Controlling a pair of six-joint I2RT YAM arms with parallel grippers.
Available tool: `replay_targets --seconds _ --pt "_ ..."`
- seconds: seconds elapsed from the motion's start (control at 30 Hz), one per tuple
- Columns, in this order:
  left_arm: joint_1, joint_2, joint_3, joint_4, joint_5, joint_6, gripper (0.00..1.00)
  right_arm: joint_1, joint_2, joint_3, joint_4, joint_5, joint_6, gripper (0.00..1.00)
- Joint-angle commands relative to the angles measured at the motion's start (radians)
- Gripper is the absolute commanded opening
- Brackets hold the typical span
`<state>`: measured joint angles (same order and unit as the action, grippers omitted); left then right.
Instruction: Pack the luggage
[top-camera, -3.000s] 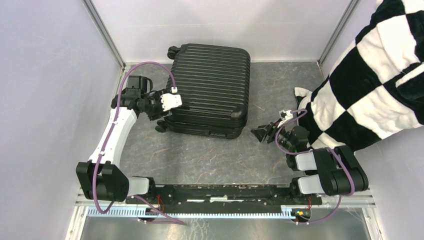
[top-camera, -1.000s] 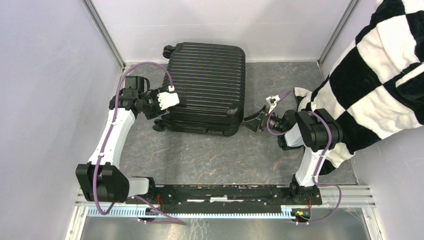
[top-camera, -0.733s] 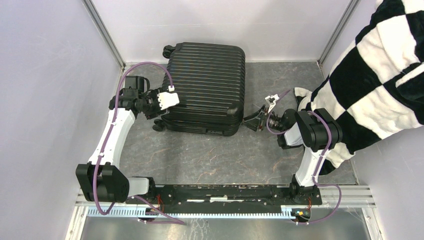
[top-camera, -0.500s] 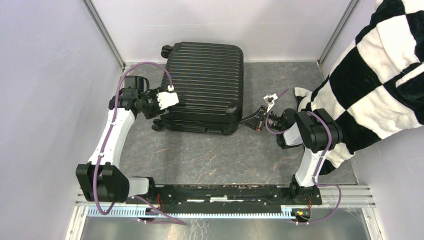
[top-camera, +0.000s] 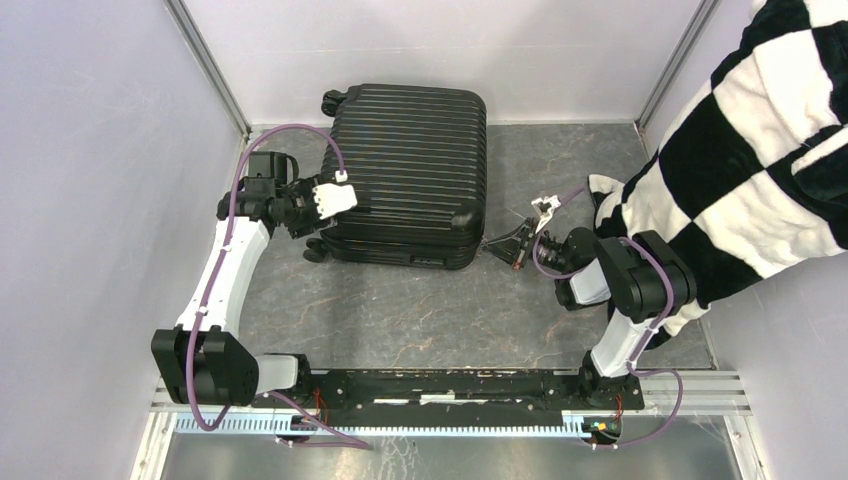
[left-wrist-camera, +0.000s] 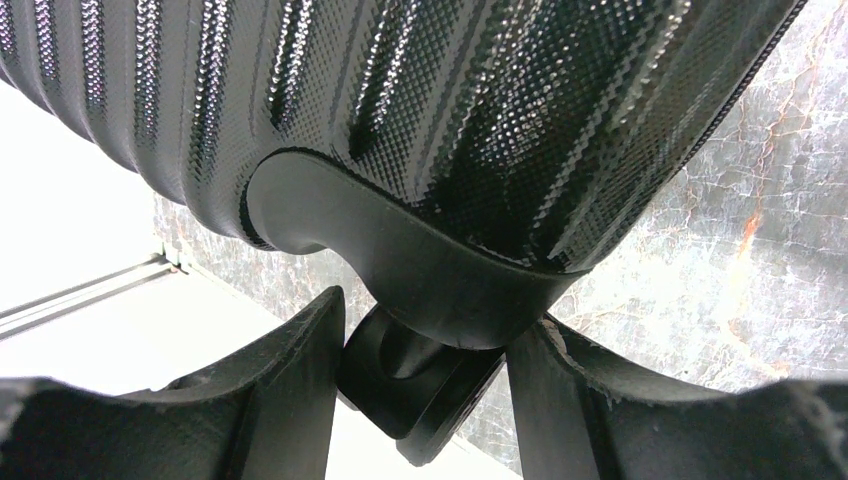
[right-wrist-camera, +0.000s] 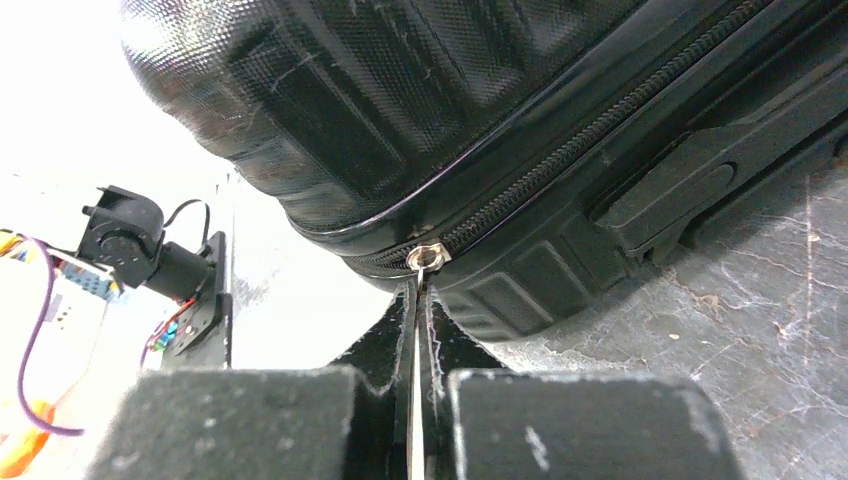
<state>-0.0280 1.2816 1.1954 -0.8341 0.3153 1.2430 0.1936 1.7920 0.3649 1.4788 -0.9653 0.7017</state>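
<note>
Flanking luggage (top-camera: 410, 165): right claw (top-camera: 496, 248) pinches zipper pull (right-wrist-camera: 417, 300); left claw (left-wrist-camera: 430, 325), wheel (left-wrist-camera: 420, 385).

Luggage (top-camera: 410, 175) flat on the table (top-camera: 420, 310), toward the far side and left of centre, wheels on its left end. Near-left caster wheel (left-wrist-camera: 420, 385) sits between the fingers of the left gripper (left-wrist-camera: 425, 340); right gripper (top-camera: 495, 246) at the near-right corner, pinched on the zip pull (right-wrist-camera: 424, 258). Checked cloth (top-camera: 760, 150) drapes in at far right, behind the right arm, apart from the luggage.
</note>
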Motion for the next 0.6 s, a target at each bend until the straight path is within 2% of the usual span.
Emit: replay_targets --seconds 0.0,0.1,0.27,0.4,0.57 --pt "0.014 -0.067 0.056 0.207 -0.007 -0.160 0.02 0.040 -0.121 -0.044 0.343 -0.024 -0.056 0.00" --pt "0.014 -0.069 0.059 0.207 0.010 -0.214 0.02 0.075 -0.247 -0.073 0.024 0.027 -0.242 0.00" --pt "0.005 -0.064 0.079 0.245 0.007 -0.394 0.02 0.224 -0.452 -0.012 -0.694 0.189 -0.648 0.00" --pt "-0.001 -0.069 0.072 0.281 -0.002 -0.521 0.02 0.273 -0.515 -0.010 -0.839 0.298 -0.676 0.00" --pt "-0.018 -0.101 0.005 0.315 0.005 -0.622 0.02 0.384 -0.551 -0.037 -0.865 0.445 -0.650 0.00"
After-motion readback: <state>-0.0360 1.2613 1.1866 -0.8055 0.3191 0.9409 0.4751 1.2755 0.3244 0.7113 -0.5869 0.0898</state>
